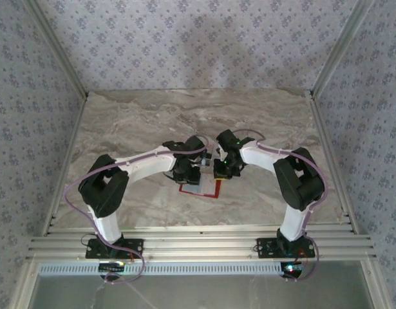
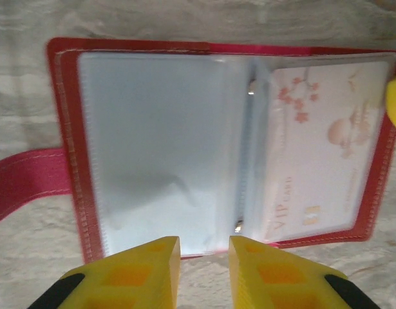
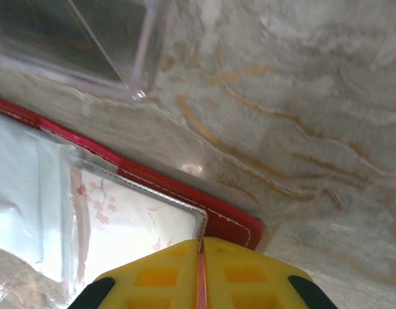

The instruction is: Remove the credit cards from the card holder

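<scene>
The red card holder [image 1: 199, 190] lies open on the marble table between both arms. In the left wrist view its red border [image 2: 62, 129] frames clear sleeves. The right sleeve holds the pale pinkish-white card [image 2: 320, 148] with blossoms and "VIP card" print. The left sleeve [image 2: 159, 148] looks pale grey-blue, and I cannot tell if a card is inside. My left gripper [image 2: 204, 248] stands open over the holder. My right gripper [image 3: 201, 248] is shut on the holder's outer edge [image 3: 230, 222], beside the pink card [image 3: 133, 219].
A clear plastic box [image 3: 75, 38] sits on the table just beyond the holder. The holder's red strap [image 2: 24, 180] trails off to the left. Patterned walls enclose the table [image 1: 133, 122] on three sides.
</scene>
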